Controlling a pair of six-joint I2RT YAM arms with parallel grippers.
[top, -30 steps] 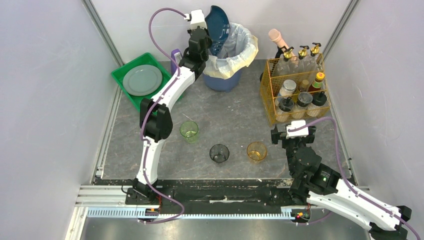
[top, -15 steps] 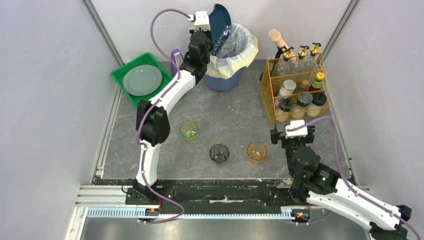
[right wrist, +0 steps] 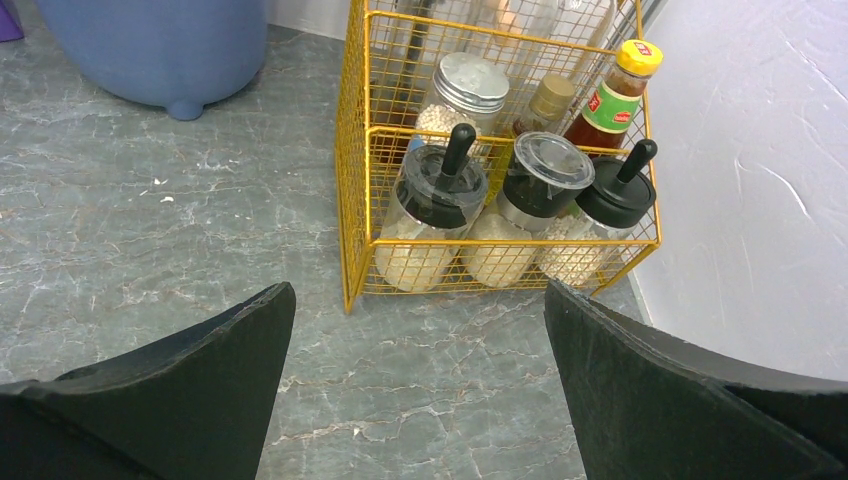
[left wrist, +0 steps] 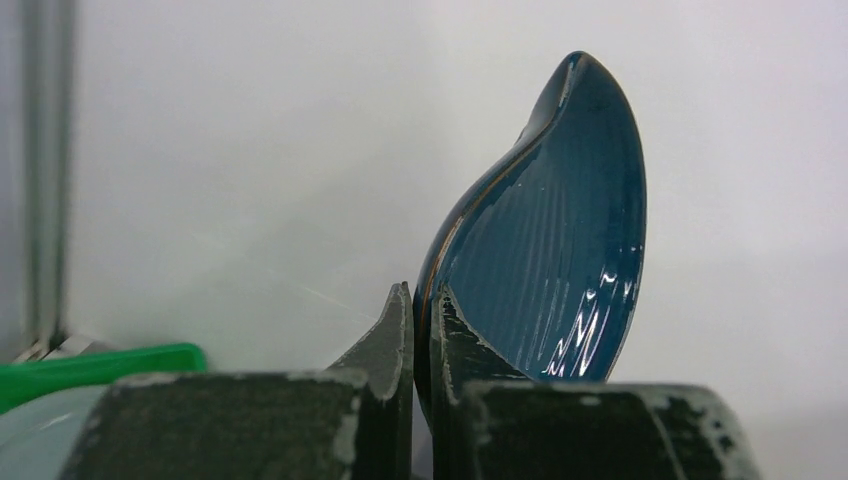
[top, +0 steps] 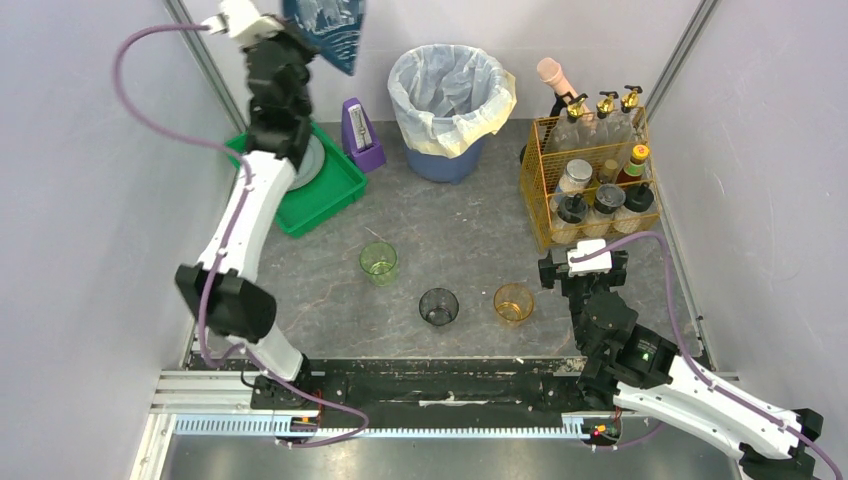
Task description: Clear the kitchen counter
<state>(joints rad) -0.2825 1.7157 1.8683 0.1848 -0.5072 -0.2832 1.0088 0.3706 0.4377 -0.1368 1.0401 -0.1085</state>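
Dark-grey marbled kitchen counter (top: pixel 470 225) lies well below the left gripper (left wrist: pixel 422 300), clamped on the rim of a blue plate (left wrist: pixel 560 250) above the green tray (top: pixel 335 195) at the far-left corner. Moments earlier it held the plate over the bin (top: pixel 450 85). Low over the counter's near-right part hovers the right gripper (right wrist: pixel 418 295), jaws wide, empty.

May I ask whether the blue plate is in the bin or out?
Out: the left gripper pinches the blue plate by its rim, up in the air left of the bin.
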